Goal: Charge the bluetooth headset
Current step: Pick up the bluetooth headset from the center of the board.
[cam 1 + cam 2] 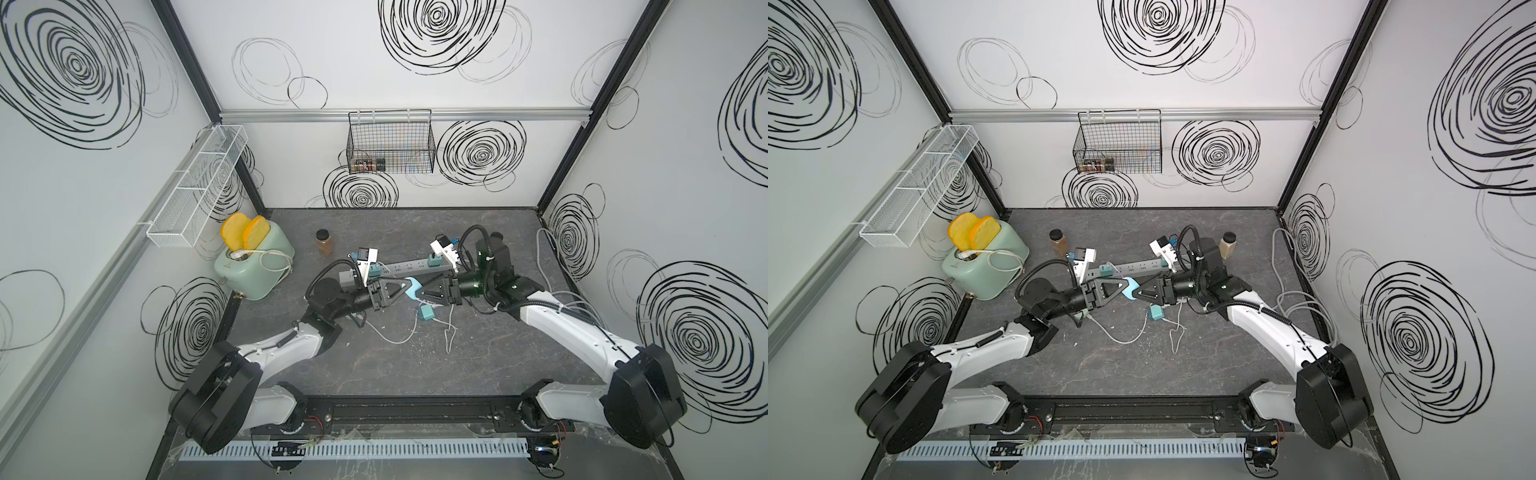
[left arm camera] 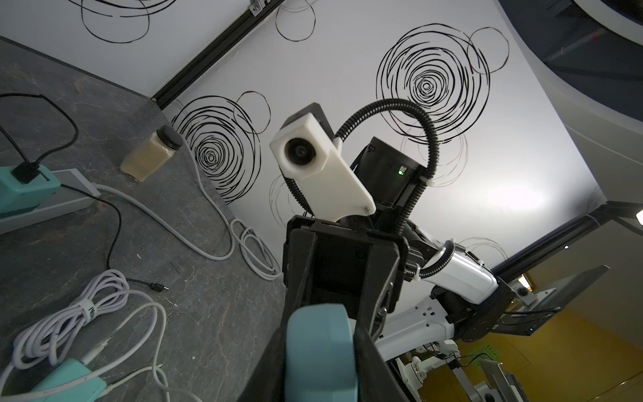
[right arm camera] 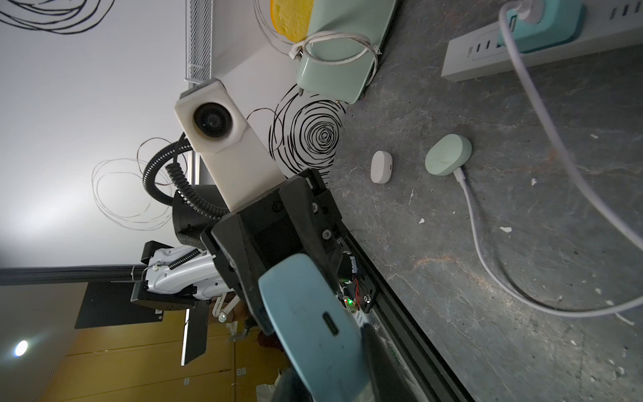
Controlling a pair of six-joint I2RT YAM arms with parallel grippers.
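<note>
Above mid-table, the blue headset case (image 1: 413, 291), probably light, hard and slippery, sits clamped in the left gripper (image 1: 407, 286), with the right gripper (image 1: 419, 293) around its other end, grip unclear; best pinched on flat sides, port (image 3: 330, 323) free.

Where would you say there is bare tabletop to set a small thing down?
Bare: the front, between the loose cables and the rail, and the back, between the power strip and the wall. Crowded: the middle, around the case and charger.

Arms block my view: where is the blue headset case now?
In both top views the blue headset case is mid-table, between the left gripper and right gripper, by the power strip.
</note>
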